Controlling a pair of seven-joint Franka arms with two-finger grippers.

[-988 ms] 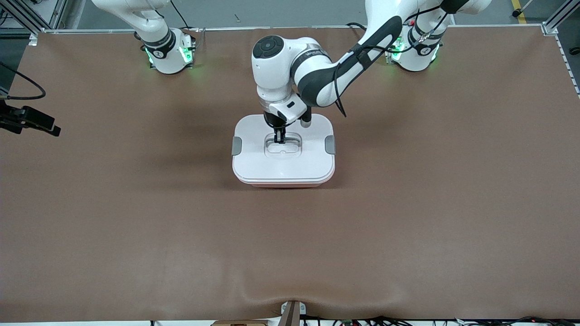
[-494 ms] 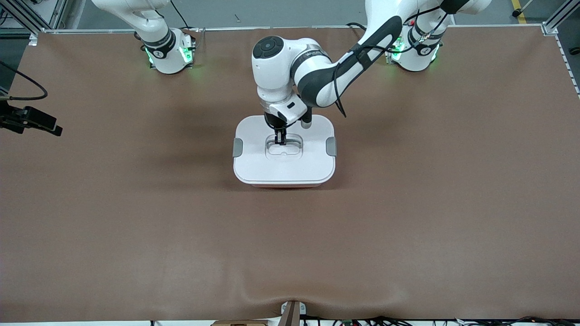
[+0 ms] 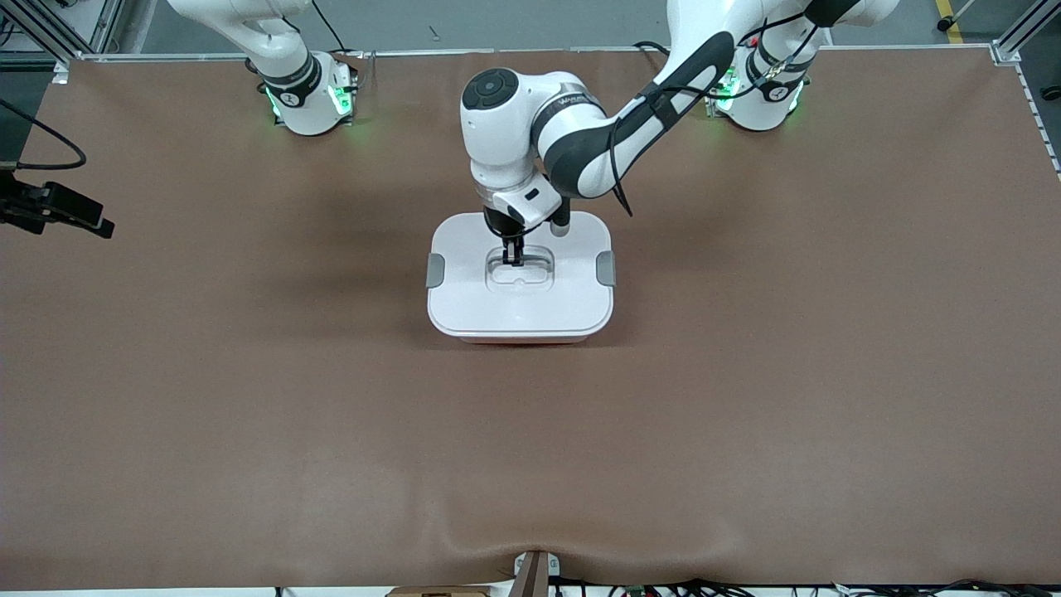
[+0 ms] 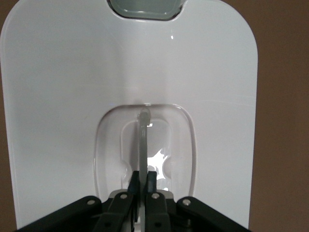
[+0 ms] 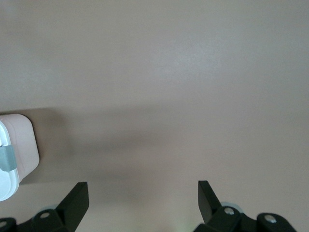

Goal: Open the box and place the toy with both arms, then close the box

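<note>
The box [image 3: 520, 338] stands mid-table with its white lid [image 3: 520, 308] on it, and only a thin pink strip of the tub shows under the lid. My left gripper [image 3: 514, 259] is straight above the lid, shut on the clear handle [image 3: 530, 267] in the recess. In the left wrist view the fingers [image 4: 135, 180] pinch the upright handle blade [image 4: 143, 140] over the lid [image 4: 72, 96]. My right gripper [image 3: 99, 224] waits open over bare table toward the right arm's end. Its wrist view shows the gripper [image 5: 143, 193] holding nothing and a box corner [image 5: 21, 145]. The toy is out of view.
Grey clips [image 3: 434, 270] [image 3: 606, 268] sit on the lid's two short sides. The brown mat [image 3: 530, 456] spreads wide all round the box. The arm bases [image 3: 308, 98] [image 3: 758, 95] glow green along the edge farthest from the front camera.
The lid and my left gripper have kept their height, and the lid sits as before on the tub. My right gripper has shifted slightly near the table's edge.
</note>
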